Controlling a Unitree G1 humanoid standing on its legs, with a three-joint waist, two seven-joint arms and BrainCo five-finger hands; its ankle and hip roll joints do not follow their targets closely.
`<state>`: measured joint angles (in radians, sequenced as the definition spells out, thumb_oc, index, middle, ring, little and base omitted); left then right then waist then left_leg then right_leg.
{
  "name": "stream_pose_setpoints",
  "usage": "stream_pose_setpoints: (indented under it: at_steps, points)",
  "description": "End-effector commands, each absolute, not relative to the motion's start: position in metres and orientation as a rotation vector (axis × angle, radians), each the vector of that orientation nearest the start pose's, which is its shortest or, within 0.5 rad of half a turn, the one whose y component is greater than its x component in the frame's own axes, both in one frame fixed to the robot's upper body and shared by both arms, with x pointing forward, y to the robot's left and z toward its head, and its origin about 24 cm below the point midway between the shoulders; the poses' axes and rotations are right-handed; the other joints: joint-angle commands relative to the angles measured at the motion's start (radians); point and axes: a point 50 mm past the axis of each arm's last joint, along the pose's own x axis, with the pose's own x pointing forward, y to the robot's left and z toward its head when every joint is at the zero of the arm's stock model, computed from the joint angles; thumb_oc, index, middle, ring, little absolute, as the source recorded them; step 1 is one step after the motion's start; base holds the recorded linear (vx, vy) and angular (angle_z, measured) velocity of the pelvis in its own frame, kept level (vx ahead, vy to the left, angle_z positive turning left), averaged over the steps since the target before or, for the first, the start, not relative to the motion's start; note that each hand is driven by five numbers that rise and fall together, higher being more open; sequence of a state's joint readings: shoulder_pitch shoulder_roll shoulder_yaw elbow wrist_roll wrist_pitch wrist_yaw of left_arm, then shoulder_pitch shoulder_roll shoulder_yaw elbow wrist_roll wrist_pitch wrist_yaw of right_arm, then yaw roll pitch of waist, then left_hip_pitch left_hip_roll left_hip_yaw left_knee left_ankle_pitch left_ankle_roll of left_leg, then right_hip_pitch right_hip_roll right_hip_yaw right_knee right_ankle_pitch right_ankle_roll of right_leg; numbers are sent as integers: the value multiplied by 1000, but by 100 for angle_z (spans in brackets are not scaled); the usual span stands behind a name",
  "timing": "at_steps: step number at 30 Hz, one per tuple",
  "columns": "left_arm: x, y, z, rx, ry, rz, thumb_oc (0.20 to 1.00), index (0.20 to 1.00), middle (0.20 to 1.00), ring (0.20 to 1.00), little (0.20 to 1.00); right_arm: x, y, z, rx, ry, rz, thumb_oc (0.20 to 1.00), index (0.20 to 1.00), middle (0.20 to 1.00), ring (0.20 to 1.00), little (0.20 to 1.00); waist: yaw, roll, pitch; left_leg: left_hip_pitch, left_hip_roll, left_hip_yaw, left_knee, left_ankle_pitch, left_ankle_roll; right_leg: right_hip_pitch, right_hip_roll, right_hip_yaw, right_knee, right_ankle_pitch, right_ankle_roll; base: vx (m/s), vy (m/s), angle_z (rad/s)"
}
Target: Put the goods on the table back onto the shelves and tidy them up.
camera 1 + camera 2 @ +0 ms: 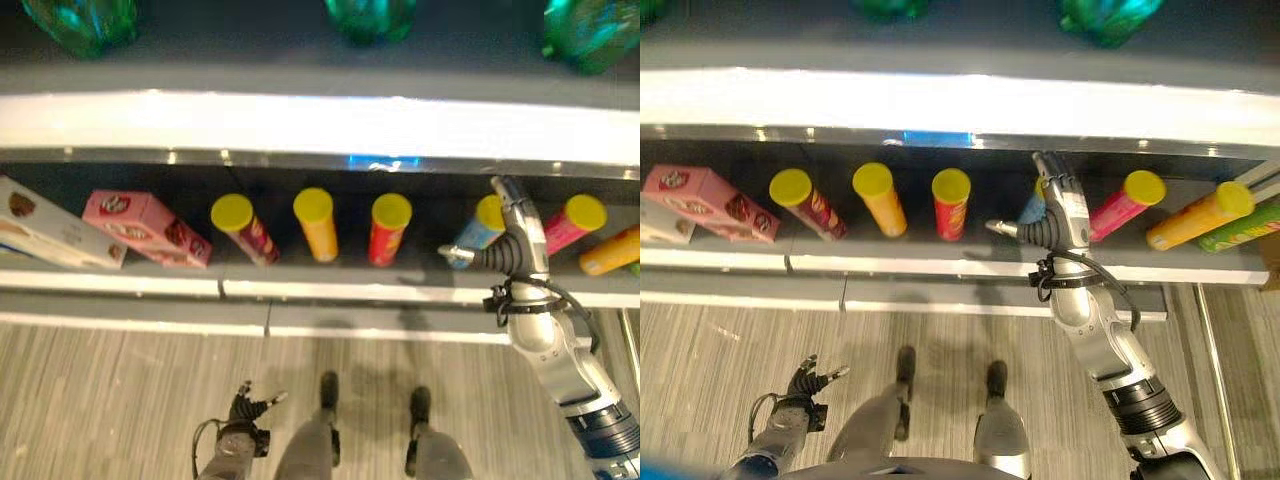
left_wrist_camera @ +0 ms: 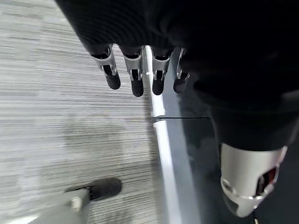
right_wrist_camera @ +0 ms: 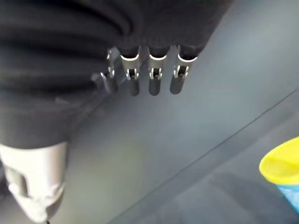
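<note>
The right hand [image 1: 1058,205] reaches into the shelf [image 1: 940,262] with its fingers [image 3: 154,74] straight and relaxed, gripping nothing, just beside the blue yellow-lidded can [image 1: 478,228]. That can stands in a row with the dark red can [image 1: 243,227], orange can [image 1: 317,222], red can [image 1: 388,226] and pink can [image 1: 572,222]. The left hand [image 1: 246,410] hangs low over the floor [image 1: 120,390], fingers loosely open and empty.

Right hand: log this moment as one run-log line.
right hand: open, reaching into shelf beside blue can, not gripping | left hand: open, low, idle | cans upright in row
</note>
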<state>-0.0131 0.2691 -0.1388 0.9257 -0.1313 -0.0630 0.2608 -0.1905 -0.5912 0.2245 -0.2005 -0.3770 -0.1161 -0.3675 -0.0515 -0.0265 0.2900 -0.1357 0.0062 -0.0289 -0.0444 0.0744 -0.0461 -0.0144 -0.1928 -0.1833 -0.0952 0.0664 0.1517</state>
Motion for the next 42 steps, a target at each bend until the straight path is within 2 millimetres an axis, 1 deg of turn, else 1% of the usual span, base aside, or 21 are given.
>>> stream_pose_setpoints:
  at_steps: [1, 5, 8, 10, 15, 18, 19, 20, 21, 22, 23, 24, 27, 29, 31, 32, 36, 37, 38, 39, 42]
  points:
    - [148, 252, -127, 379, 888, 261, 1000, 1000, 1000, 1000, 1000, 254, -161, 168, -747, -695, 164, 1000, 1000, 1000, 1000, 1000, 8, -4, -67, 35, 95, 36, 60, -128, -51, -27, -79, -20, 99, -81, 69, 66, -19, -19]
    - [141, 256, -131, 390, 933, 226, 1000, 1000, 1000, 1000, 1000, 245, -170, 164, -671, -612, 295, 1000, 1000, 1000, 1000, 1000, -12, -15, -92, 68, 101, 61, 64, -145, -49, -22, -76, 8, 103, -84, 68, 59, -4, -29]
    - [142, 259, -131, 399, 939, 206, 1000, 1000, 1000, 1000, 1000, 234, -189, 164, -664, -545, 320, 1000, 1000, 1000, 1000, 1000, -36, -21, -108, 88, 106, 86, 71, -157, -50, -21, -78, 33, 112, -86, 70, 57, 18, -16]
    - [143, 260, -130, 400, 936, 198, 1000, 1000, 1000, 1000, 1000, 233, -195, 164, -665, -529, 312, 1000, 1000, 1000, 1000, 1000, -44, -21, -110, 90, 106, 91, 74, -160, -50, -23, -79, 39, 115, -86, 71, 31, 26, -15]
    - [147, 259, -128, 392, 913, 184, 1000, 1000, 1000, 1000, 1000, 224, -237, 144, -633, -359, 175, 1000, 1000, 1000, 1000, 1000, -87, -28, -115, 100, 108, 119, 89, -174, -50, -42, -79, 78, 130, -81, 75, 16, 45, -18]
    - [147, 261, -126, 384, 904, 189, 1000, 1000, 1000, 1000, 1000, 216, -268, 103, -585, -142, 49, 1000, 1000, 1000, 1000, 1000, -104, -35, -117, 105, 105, 131, 88, -177, -46, -55, -78, 100, 134, -72, 80, 10, 48, -15]
    - [148, 261, -125, 383, 898, 190, 1000, 1000, 1000, 1000, 1000, 212, -278, 81, -555, -40, -3, 1000, 1000, 1000, 1000, 1000, -107, -38, -113, 111, 105, 136, 88, -181, -44, -55, -78, 107, 136, -70, 82, 7, 32, -19]
    - [148, 262, -125, 383, 898, 190, 1000, 1000, 1000, 1000, 1000, 212, -278, 81, -555, -41, -3, 1000, 1000, 1000, 1000, 1000, -107, -39, -116, 108, 104, 136, 87, -178, -44, -59, -79, 107, 136, -68, 82, 1, 43, -25]
    - [147, 263, -125, 373, 896, 191, 1000, 1000, 1000, 1000, 1000, 202, -291, 44, -526, 129, -66, 1000, 1000, 1000, 1000, 1000, -109, -42, -114, 108, 100, 138, 86, -179, -40, -62, -80, 113, 134, -63, 85, -5, 24, -25]
    - [147, 263, -124, 374, 896, 191, 1000, 1000, 1000, 1000, 1000, 202, -291, 44, -526, 129, -65, 1000, 1000, 1000, 1000, 1000, -109, -43, -114, 108, 99, 138, 86, -179, -40, -62, -80, 113, 134, -63, 85, -5, 38, -16]
    - [147, 264, -124, 370, 895, 197, 1000, 1000, 1000, 1000, 1000, 195, -295, 23, -473, 215, -105, 1000, 1000, 1000, 1000, 1000, -111, -45, -111, 107, 97, 138, 86, -179, -38, -65, -81, 117, 136, -60, 87, -2, 46, -8]
    - [147, 263, -124, 360, 897, 189, 1000, 1000, 1000, 1000, 1000, 176, -296, -24, -366, 409, -176, 1000, 1000, 1000, 1000, 1000, -111, -47, -105, 110, 92, 137, 86, -185, -32, -62, -85, 121, 136, -59, 89, 0, 63, -13]
    - [147, 264, -124, 347, 896, 195, 1000, 1000, 1000, 1000, 1000, 153, -285, -75, -264, 629, -246, 1000, 1000, 1000, 1000, 1000, -111, -47, -104, 105, 78, 134, 89, -189, -22, -69, -92, 129, 141, -50, 94, 8, 58, -11]
    - [149, 265, -123, 345, 891, 197, 1000, 1000, 1000, 1000, 1000, 142, -275, -96, -227, 726, -260, 1000, 1000, 1000, 1000, 1000, -108, -46, -98, 105, 69, 132, 92, -194, -14, -73, -96, 139, 147, -48, 97, -5, 61, -1]
    - [151, 266, -122, 355, 889, 197, 1000, 1000, 1000, 1000, 1000, 135, -267, -108, -176, 783, -272, 1000, 1000, 1000, 1000, 1000, -108, -46, -88, 106, 59, 132, 96, -200, -6, -83, -100, 152, 163, -42, 99, -22, 105, -1]
    - [154, 267, -120, 366, 880, 192, 1000, 1000, 1000, 1000, 1000, 130, -257, -116, -126, 814, -279, 1000, 1000, 1000, 1000, 1000, -113, -47, -70, 113, 48, 138, 97, -204, 4, -102, -100, 173, 190, -28, 104, -38, 111, 0]
    - [159, 271, -118, 376, 875, 202, 1000, 1000, 1000, 1000, 1000, 136, -254, -118, -107, 818, -290, 1000, 1000, 1000, 1000, 1000, -117, -56, -42, 113, 53, 169, 105, -207, 11, -145, -84, 191, 214, 6, 110, -77, 35, -24]
    - [164, 273, -115, 389, 864, 199, 1000, 1000, 1000, 1000, 1000, 142, -251, -117, -106, 801, -285, 1000, 1000, 1000, 1000, 1000, -113, -62, -26, 107, 69, 197, 124, -212, 9, -167, -81, 163, 224, 18, 110, -142, -136, -97]
    - [167, 276, -112, 402, 856, 204, 1000, 1000, 1000, 1000, 1000, 145, -250, -115, -107, 784, -285, 1000, 1000, 1000, 1000, 1000, -106, -57, -14, 93, 109, 227, 150, -212, 3, -173, -113, 105, 229, 27, 110, -116, -145, -94]
    - [168, 276, -112, 402, 856, 203, 1000, 1000, 1000, 1000, 1000, 145, -250, -115, -107, 784, -285, 1000, 1000, 1000, 1000, 1000, -106, -55, -13, 93, 111, 226, 154, -215, 2, -171, -112, 103, 229, 27, 110, -93, -159, -95]
    - [170, 278, -110, 387, 841, 229, 1000, 1000, 1000, 1000, 1000, 150, -251, -111, -128, 762, -276, 1000, 1000, 1000, 1000, 1000, -88, -35, -6, 71, 186, 254, 184, -209, -16, -140, -213, 4, 212, 61, 88, -77, -218, -47]
